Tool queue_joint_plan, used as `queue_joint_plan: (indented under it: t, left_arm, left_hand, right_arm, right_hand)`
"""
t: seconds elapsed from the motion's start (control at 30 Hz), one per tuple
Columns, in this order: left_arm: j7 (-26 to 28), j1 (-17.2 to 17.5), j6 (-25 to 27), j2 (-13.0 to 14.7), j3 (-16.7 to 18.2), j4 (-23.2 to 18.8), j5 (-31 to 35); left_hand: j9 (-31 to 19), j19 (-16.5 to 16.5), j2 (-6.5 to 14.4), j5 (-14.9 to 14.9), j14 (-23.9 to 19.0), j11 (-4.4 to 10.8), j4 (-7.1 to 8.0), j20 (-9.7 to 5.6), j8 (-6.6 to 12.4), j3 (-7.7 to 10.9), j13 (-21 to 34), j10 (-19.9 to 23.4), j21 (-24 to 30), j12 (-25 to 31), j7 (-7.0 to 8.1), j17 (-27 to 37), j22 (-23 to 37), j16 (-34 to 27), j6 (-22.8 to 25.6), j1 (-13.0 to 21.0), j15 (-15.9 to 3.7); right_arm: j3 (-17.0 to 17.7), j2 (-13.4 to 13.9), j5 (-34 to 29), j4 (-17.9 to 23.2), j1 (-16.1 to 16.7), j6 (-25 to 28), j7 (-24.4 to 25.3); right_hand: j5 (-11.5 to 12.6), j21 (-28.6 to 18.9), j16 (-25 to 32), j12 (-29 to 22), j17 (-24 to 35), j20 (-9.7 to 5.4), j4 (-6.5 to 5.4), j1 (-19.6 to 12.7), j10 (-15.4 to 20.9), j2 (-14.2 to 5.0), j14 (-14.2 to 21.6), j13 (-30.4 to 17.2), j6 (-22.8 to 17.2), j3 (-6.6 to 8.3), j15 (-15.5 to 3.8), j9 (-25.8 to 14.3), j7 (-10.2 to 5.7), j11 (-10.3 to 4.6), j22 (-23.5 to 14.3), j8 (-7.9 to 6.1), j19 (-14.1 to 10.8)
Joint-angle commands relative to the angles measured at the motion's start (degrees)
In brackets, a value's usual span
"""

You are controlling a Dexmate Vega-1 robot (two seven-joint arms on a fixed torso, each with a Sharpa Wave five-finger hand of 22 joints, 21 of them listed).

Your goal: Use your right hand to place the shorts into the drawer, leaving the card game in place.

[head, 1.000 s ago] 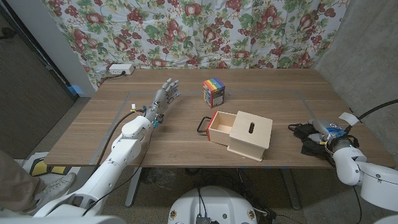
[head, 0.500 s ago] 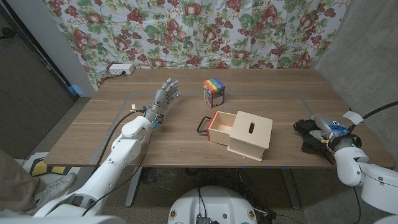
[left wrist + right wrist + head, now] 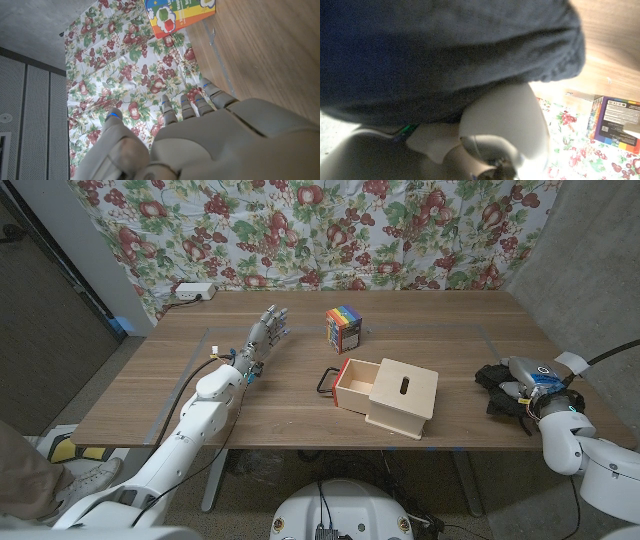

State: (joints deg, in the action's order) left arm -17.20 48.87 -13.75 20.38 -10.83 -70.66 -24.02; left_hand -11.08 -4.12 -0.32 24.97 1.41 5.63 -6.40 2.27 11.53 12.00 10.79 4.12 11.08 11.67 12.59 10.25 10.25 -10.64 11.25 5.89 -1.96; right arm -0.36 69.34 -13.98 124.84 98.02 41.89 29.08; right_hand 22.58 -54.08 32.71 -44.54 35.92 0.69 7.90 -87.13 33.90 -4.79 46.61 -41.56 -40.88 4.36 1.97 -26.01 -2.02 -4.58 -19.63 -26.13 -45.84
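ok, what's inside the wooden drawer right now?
The drawer is pulled partly open; the exposed strip by its red edge looks empty. The slotted lid covers the rest, so that part is hidden. The shorts are held in the right hand.

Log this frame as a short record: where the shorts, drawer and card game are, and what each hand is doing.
shorts: dark bundle near the table's right edge, in the right hand
right hand: holding the shorts, lifted
drawer: wooden box at table centre, pulled partly open, black handle toward the left hand's side
card game: rainbow-coloured box standing behind the drawer, apart from it
left hand: fingers spread, holding nothing, left of the card game
table: wooden
progress: shorts not yet in the drawer
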Motion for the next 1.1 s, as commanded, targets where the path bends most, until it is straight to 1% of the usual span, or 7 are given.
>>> queue_joint_plan:
  t: [0.03,0.07,0.33,0.5,0.77,0.93,1.1]
  left_arm:
    - [-1.3,-2.2,-1.0,-0.6,-0.1,3.0,0.4]
    - [-1.4,-2.3,-1.1,-0.6,-0.1,3.1,0.5]
    - [-2.1,-3.4,-1.3,-1.0,0.0,4.9,0.7]
    - [-3.1,-4.7,-1.8,-1.4,0.0,6.8,0.8]
    - [-4.0,-5.7,-2.3,-1.8,0.0,8.5,1.3]
    - [-4.3,-5.8,-2.4,-2.0,0.2,9.0,1.3]
    - [-4.5,-6.0,-2.4,-2.2,0.4,9.4,1.4]
  left_hand:
    - [-0.1,-0.2,-0.2,-0.2,0.1,-0.22,0.18,-0.21,0.20,-0.09,0.2,-0.1,0.3,0.0,0.01,0.3,0.1,-0.2,0.4,-0.3,-0.57]
    - [-0.1,-0.2,-0.2,-0.2,0.1,-0.22,0.18,-0.21,0.20,-0.09,0.2,-0.2,0.3,0.0,0.01,0.3,0.1,-0.3,0.4,-0.3,-0.56]
    - [-0.1,-0.2,-0.2,-0.2,0.2,-0.30,0.19,-0.20,0.17,-0.10,0.2,-0.1,0.3,0.1,0.01,0.3,0.1,-0.2,0.4,-0.3,-0.59]
    - [-0.1,-0.2,-0.2,-0.2,0.2,-0.30,0.19,-0.27,0.16,-0.11,0.2,-0.1,0.3,0.0,0.01,0.3,0.1,-0.2,0.4,-0.3,-0.58]
    - [-0.1,-0.2,-0.2,-0.2,0.2,-0.22,0.18,-0.33,0.16,-0.12,0.2,-0.1,0.3,0.0,0.01,0.3,0.1,-0.2,0.4,-0.3,-0.56]
    - [-0.1,-0.2,-0.2,-0.2,0.2,-0.22,0.18,-0.38,0.15,-0.12,0.2,-0.2,0.3,0.0,0.01,0.2,0.1,-0.2,0.5,-0.3,-0.51]
    - [-0.1,-0.2,-0.1,-0.2,0.2,-0.24,0.17,-0.42,0.14,-0.12,0.2,-0.2,0.3,0.0,0.01,0.2,0.1,-0.3,0.5,-0.3,-0.43]
  right_arm:
    - [1.5,-1.0,-3.8,0.8,-1.1,-0.5,-1.5]
    - [1.4,-1.0,-4.2,0.9,-1.4,-0.5,-1.8]
    - [1.3,-2.2,-5.7,1.8,-2.7,-0.8,-3.1]
    - [0.5,-2.1,-7.0,2.2,-4.3,-0.8,-4.1]
    - [0.8,-2.5,-8.6,3.2,-5.3,-0.8,-5.1]
    - [1.5,-4.6,-8.2,3.8,-6.0,-2.0,-5.0]
    - [1.5,-4.6,-9.1,4.2,-6.6,-2.9,-5.5]
  right_hand:
    - [-0.2,-1.3,0.0,-0.5,1.7,-12.40,0.30,-0.9,1.4,-0.33,8.4,0.0,-0.9,0.55,-15.47,-0.1,0.21,-0.04,-0.3,-0.56,-6.2]
    - [-0.3,-1.6,0.0,-0.5,1.8,-12.40,0.33,-0.9,1.5,-0.28,8.6,-0.1,-1.1,0.59,-15.45,0.0,0.20,0.23,-0.4,-0.55,-6.1]
    - [-0.5,-2.8,-0.2,-0.7,2.0,-12.30,0.27,-0.8,1.7,-0.13,9.2,-0.5,-1.3,0.73,-15.40,0.0,0.20,0.06,-0.4,-0.52,-5.7]
    - [-0.7,-3.6,-0.5,-0.7,2.2,-12.30,0.26,-0.7,2.0,-0.02,9.4,-0.4,-1.5,0.87,-15.39,-0.2,0.25,0.11,-0.4,-0.59,-5.2]
    - [-1.0,-4.6,-0.8,-0.8,2.4,-12.18,0.13,-0.4,2.4,0.00,9.7,-0.6,-1.8,1.06,-15.40,-0.4,0.18,-0.08,-0.4,-0.74,-4.7]
    - [-1.1,-5.2,-0.9,-0.8,2.6,-12.29,0.20,-0.4,2.9,0.07,10.1,-0.6,-2.1,1.22,-15.39,-0.4,0.43,0.13,-0.3,-0.78,-4.4]
    - [-1.3,-5.8,-1.1,-0.8,2.7,-12.21,0.16,-0.3,3.3,0.13,10.4,-0.5,-2.7,1.36,-15.37,-0.3,0.54,0.11,-0.2,-0.89,-4.0]
